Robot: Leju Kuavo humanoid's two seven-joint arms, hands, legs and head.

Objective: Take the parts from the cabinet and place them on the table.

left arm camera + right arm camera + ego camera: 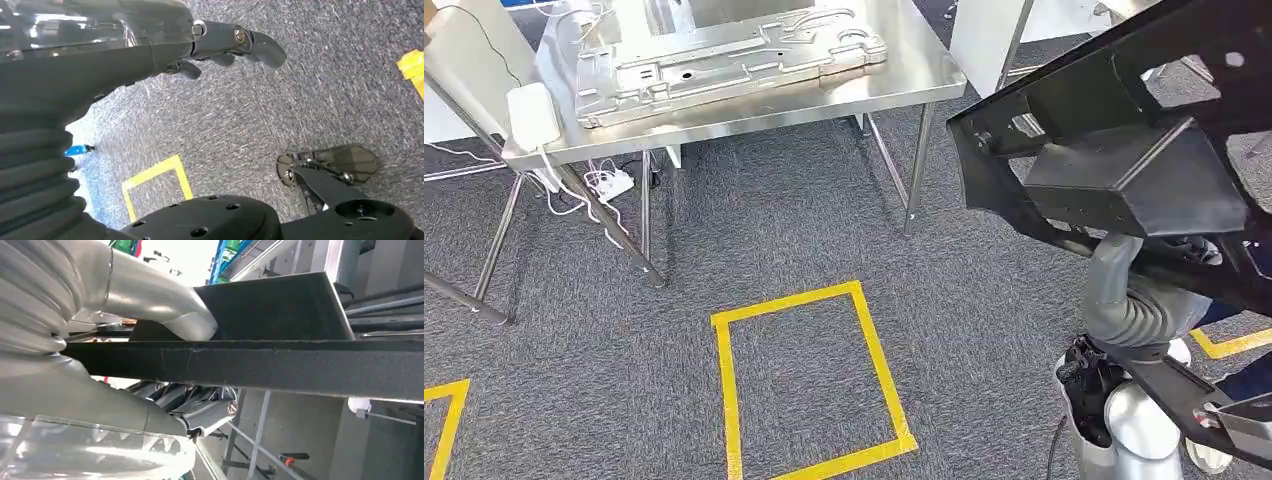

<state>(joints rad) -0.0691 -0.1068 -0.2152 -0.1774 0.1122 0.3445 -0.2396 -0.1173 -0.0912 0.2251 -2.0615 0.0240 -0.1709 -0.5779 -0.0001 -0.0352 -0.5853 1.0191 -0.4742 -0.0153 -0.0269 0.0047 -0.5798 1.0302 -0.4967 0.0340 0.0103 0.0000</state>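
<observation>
In the head view the right hand (1194,250) grips a large black part (1124,150) from beneath, holding it up at the right, well apart from the steel counter (904,75); a silver stamped panel (724,60) lies on that counter, with a white box (532,115) at its near corner; yellow tape (804,380) marks the grey carpet (774,220). In the left wrist view the left hand (220,47) hangs over carpet, fingers loosely apart, holding nothing. In the right wrist view the thumb (165,305) presses one face of the black part's edge (260,365); the dark fingers (195,405) clasp the other.
</observation>
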